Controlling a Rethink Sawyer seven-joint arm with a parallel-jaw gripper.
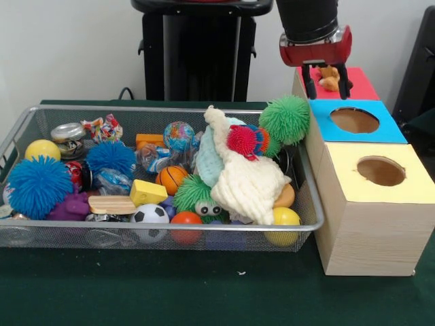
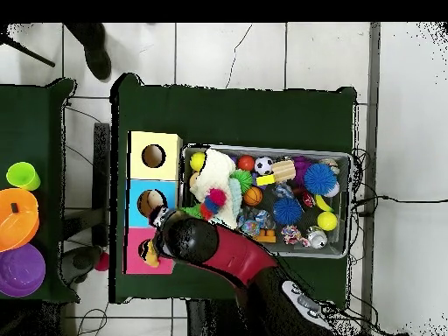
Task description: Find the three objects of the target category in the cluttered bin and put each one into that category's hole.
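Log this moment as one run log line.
gripper: over red box, jaws open | blue box hole: empty | yellow box hole: empty | wire bin: cluttered

**Green table, tiled floor, white wall**

A white wall stands behind the green table. The floor is of pale tiles with dark joints, and a cable trails over it. A second green table stands beside the first, bearing a green cup, an orange bowl and a purple bowl. A shoe shows on the tiles.
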